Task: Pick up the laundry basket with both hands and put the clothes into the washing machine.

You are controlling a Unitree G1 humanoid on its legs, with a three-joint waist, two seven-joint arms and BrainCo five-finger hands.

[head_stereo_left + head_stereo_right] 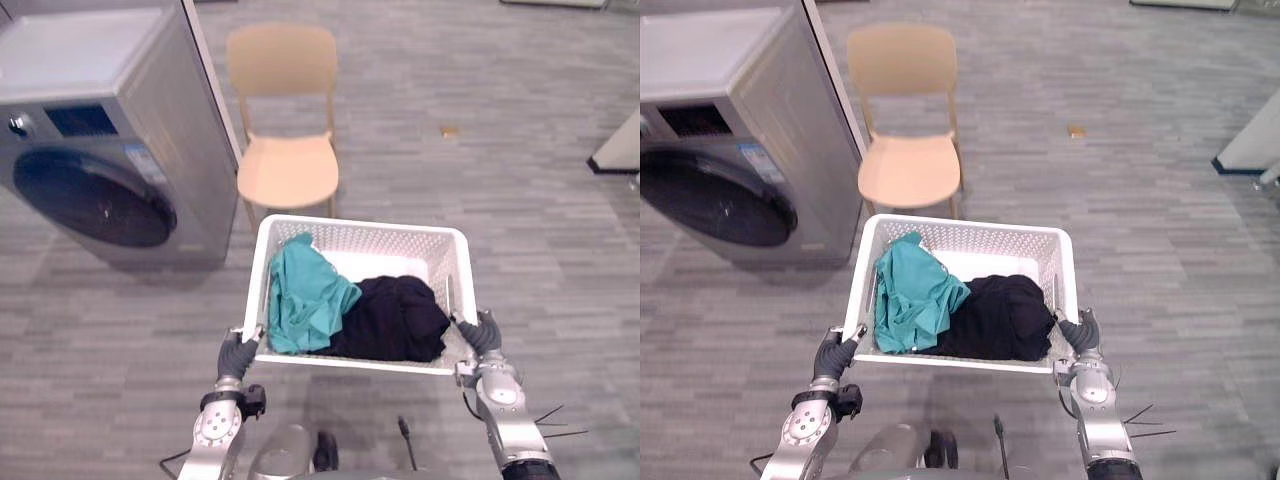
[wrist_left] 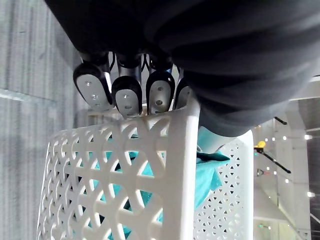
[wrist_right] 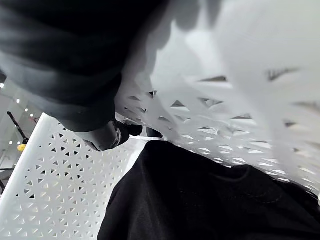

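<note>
I hold the laundry basket (image 1: 360,226) in front of me, lifted off the floor, with one hand on each short side. My left hand (image 1: 238,352) is closed on the left wall near the corner close to me: my fingers (image 2: 126,95) are bent in a row against the top edge of this wall. My right hand (image 1: 480,335) grips the right wall. My thumb (image 3: 107,136) is inside the basket, and I judge that the other fingers press from outside, where the wall hides them.

The clothes are inside the basket. The teal garment (image 1: 305,295) lies on the left part and the black garment (image 1: 395,318) on the right part, and the two touch each other.

The long axis of the basket goes across me, from left to right. The washing machine (image 1: 100,150) stands ahead and to my left, so my left hand is the nearer one. Its round door (image 1: 90,197) looks closed. The chair (image 1: 288,170) is just behind the basket, beside the machine. I think I must turn to the left to bring the basket before the door.
</note>
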